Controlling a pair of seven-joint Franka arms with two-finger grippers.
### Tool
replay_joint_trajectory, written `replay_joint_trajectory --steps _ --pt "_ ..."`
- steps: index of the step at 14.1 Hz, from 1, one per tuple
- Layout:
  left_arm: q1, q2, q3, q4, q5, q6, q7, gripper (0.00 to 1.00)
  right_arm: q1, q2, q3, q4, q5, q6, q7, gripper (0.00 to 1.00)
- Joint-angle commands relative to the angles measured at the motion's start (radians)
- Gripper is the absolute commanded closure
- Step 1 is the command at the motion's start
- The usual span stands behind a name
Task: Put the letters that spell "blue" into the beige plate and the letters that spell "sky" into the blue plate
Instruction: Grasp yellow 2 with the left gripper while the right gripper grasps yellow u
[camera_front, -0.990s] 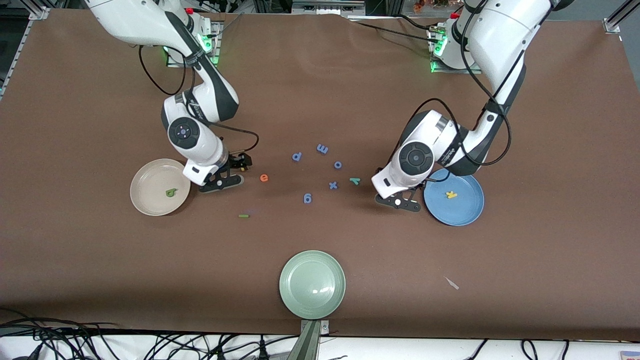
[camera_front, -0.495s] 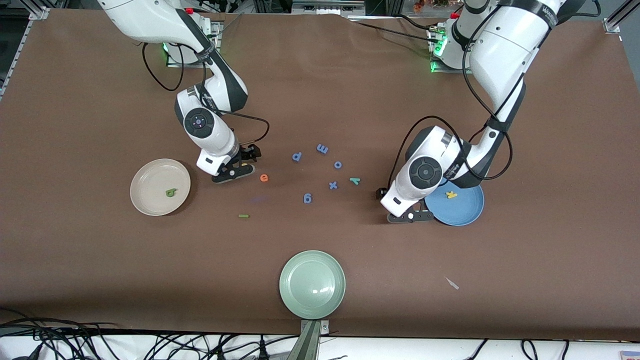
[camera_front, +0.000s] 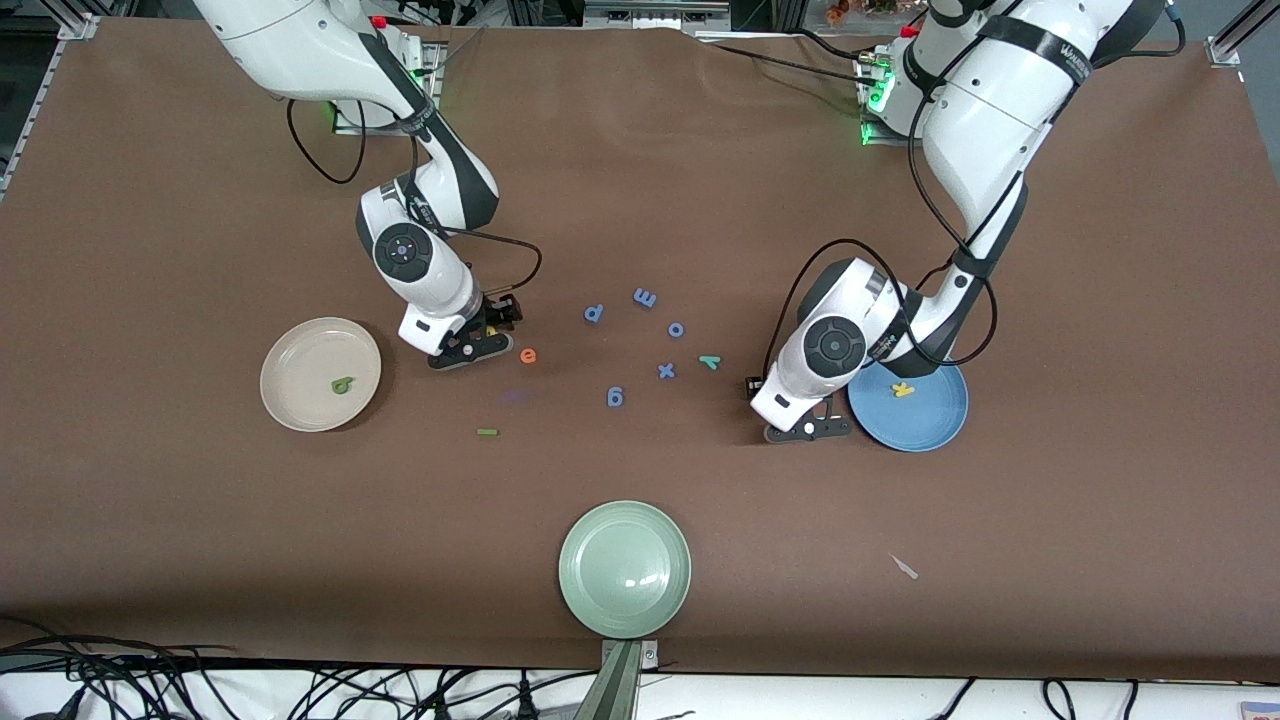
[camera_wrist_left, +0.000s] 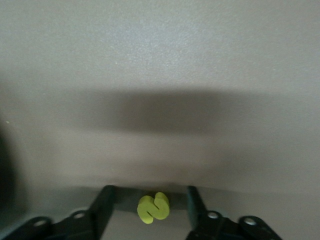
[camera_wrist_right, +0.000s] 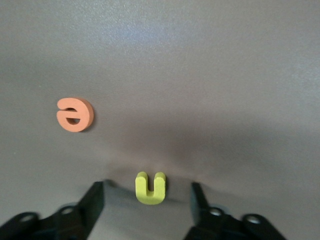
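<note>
In the left wrist view my left gripper is open, low over the table, with the yellow s lying between its fingers and a gap on each side. In the front view it stands beside the blue plate, which holds the yellow k. My right gripper is open around the yellow u, touching neither side. The orange e lies close by. The green b lies in the beige plate. The green l and teal y lie on the table.
Several blue letters are scattered in the middle of the table between the arms. A pale green plate sits near the front edge. A small white scrap lies toward the left arm's end, near the front.
The right gripper has moved a little away from the beige plate toward the orange e. The left gripper has shifted a little along the blue plate's edge.
</note>
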Motion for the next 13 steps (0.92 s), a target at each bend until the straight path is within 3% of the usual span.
replay_joint_trajectory --steps 1,3,4,6,7,13 --pt "-0.003 -0.012 0.006 -0.022 -0.011 0.007 -0.005 0.42 0.001 0.000 0.000 -0.008 -0.032 0.015 0.009 0.65" --pt "-0.001 -0.015 0.005 -0.030 -0.011 0.006 -0.005 0.52 0.001 0.000 0.000 -0.007 -0.033 0.015 0.005 0.92" --pt "0.000 -0.016 0.005 -0.036 -0.011 0.006 -0.005 0.62 0.001 0.000 0.000 -0.004 -0.033 0.015 0.003 1.00" --pt "0.003 -0.018 0.005 -0.039 -0.011 0.001 -0.005 0.77 -0.007 -0.003 -0.002 0.016 -0.033 0.007 -0.007 1.00" --pt "0.003 -0.019 0.005 -0.039 -0.011 -0.002 -0.005 0.79 -0.010 -0.012 -0.011 0.028 -0.033 -0.005 -0.015 1.00" --pt "0.022 -0.093 0.005 -0.016 -0.010 -0.105 0.027 0.81 -0.010 -0.060 -0.180 0.143 -0.032 -0.223 -0.254 1.00"
